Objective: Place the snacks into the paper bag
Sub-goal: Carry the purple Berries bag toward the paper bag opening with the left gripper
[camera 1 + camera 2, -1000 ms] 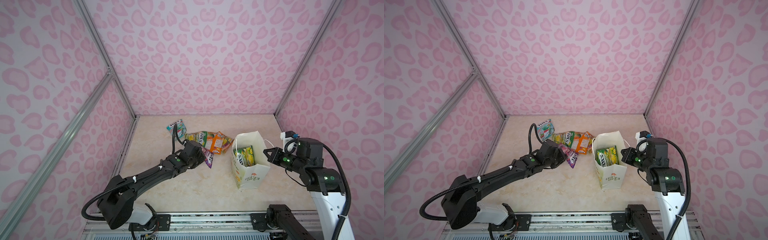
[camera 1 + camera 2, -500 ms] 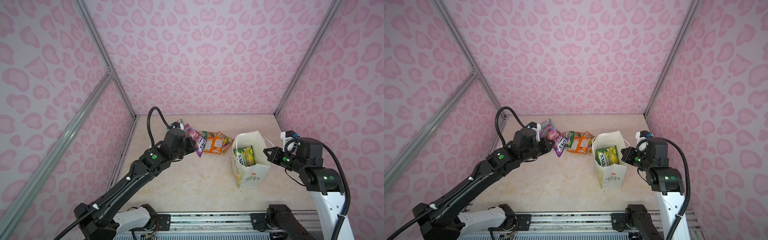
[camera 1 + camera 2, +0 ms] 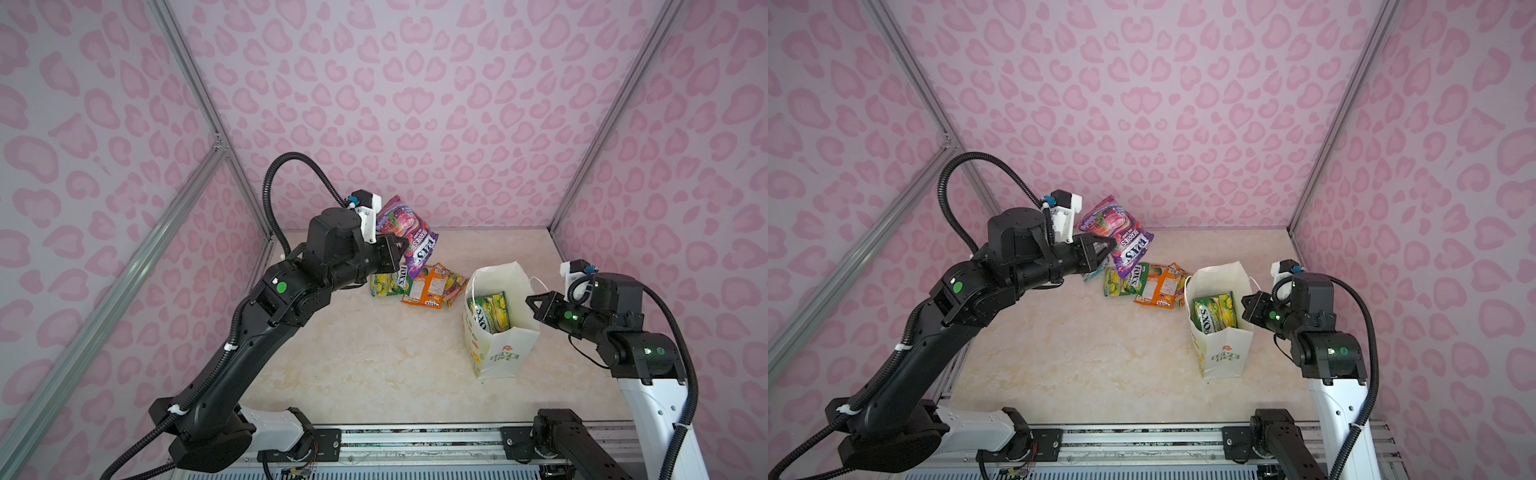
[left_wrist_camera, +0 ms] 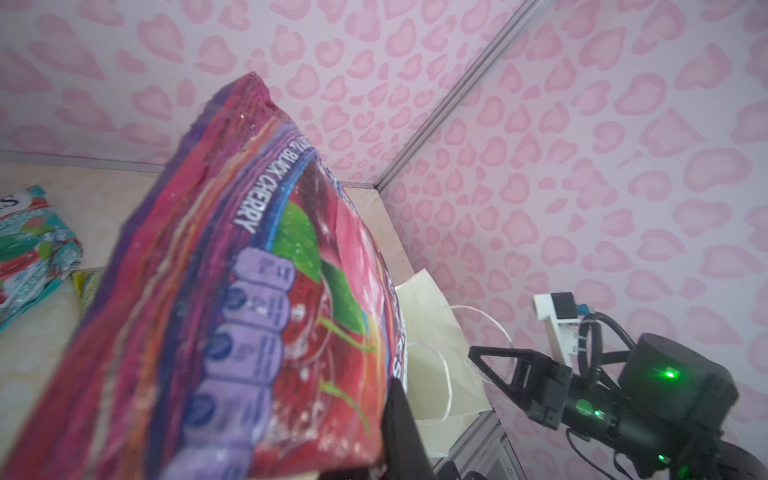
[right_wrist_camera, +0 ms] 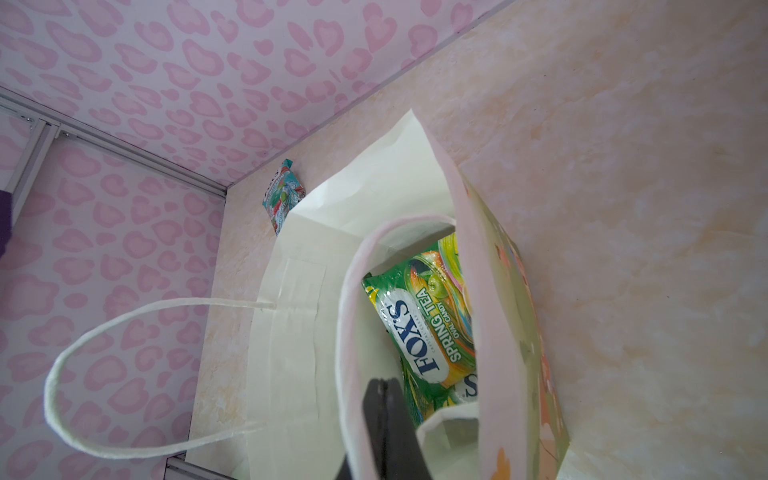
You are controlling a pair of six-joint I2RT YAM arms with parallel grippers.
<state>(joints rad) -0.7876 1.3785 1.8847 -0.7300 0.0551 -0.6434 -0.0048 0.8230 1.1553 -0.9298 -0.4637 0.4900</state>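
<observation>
Room: pink walls (image 3: 415, 104) printed with darker heart-like blotches stand on three sides, with metal posts in the corners.
Surface: a beige marbled tabletop (image 3: 365, 365).
Paper bag: the white paper bag (image 3: 505, 353) (image 3: 1225, 357) stands upright near the tabletop's right edge. Its mouth is open and green "LOVE LIFE" print faces the front edge. A twisted white handle (image 5: 124, 374) loops out from one wall.
In the bag: a green-yellow FOX'S Spring Tea pouch (image 3: 490, 311) (image 5: 428, 324) leans upright inside. Part of another pouch shows beneath it in the right wrist view.
Right gripper: the right gripper (image 3: 533, 300) meets the bag's top edge from the right side. Its fingers (image 5: 382, 415) are pressed together on the rim.
Left gripper: the left gripper (image 3: 403, 246) (image 3: 1111, 245) is raised above the tabletop toward the far edge, its fingers pinching the purple pouch.
Purple pouch: the purple pouch (image 3: 409, 230) (image 3: 1121, 232) (image 4: 249, 311), a FOX'S Berries pack, hangs tilted in the air. It is clear of the surface and well apart from the bag.
Loose pouches: a green-yellow pouch (image 3: 388, 284) and an orange pouch (image 3: 428, 289) lie flat and touching, toward the far edge and just left of the bag.
Teal pouch: the teal pouch (image 5: 282, 195) (image 4: 29, 249) lies near the far edge, mostly hidden behind the left arm in both top views.
</observation>
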